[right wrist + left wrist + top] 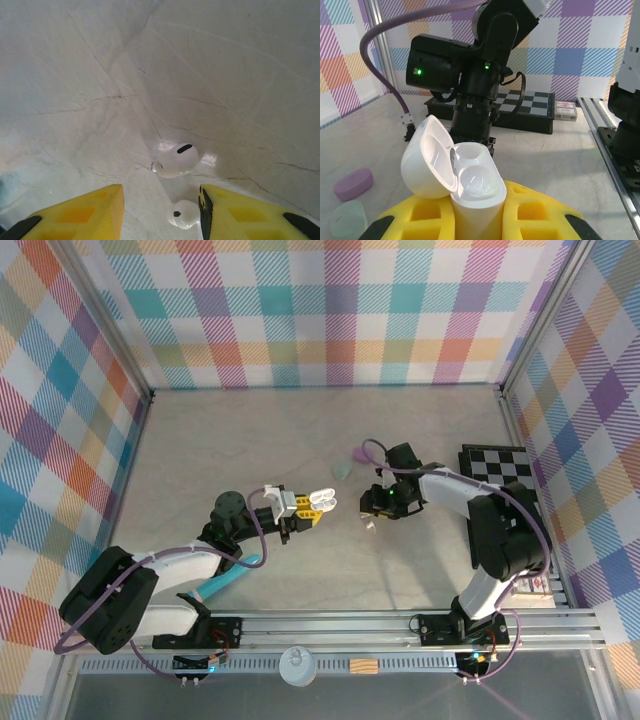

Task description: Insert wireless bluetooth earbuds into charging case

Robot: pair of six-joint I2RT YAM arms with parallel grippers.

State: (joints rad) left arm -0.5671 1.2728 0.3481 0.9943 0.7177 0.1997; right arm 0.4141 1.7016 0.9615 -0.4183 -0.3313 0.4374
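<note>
Pale marbled desk (75, 75) carries your two white earbuds close together. The nearer earbud (185, 214) sits between the spread jaws of your right gripper (161, 190), just beside one finger, and the farther earbud (175, 161) lies just past them. Your left gripper (477, 212) pinches the white charging case (470, 185), its lid open.

Pastel plaid walls (330, 310) enclosed a pale, veined tabletop (300, 430). An aluminium rail (330, 625) ran along its near edge.
</note>
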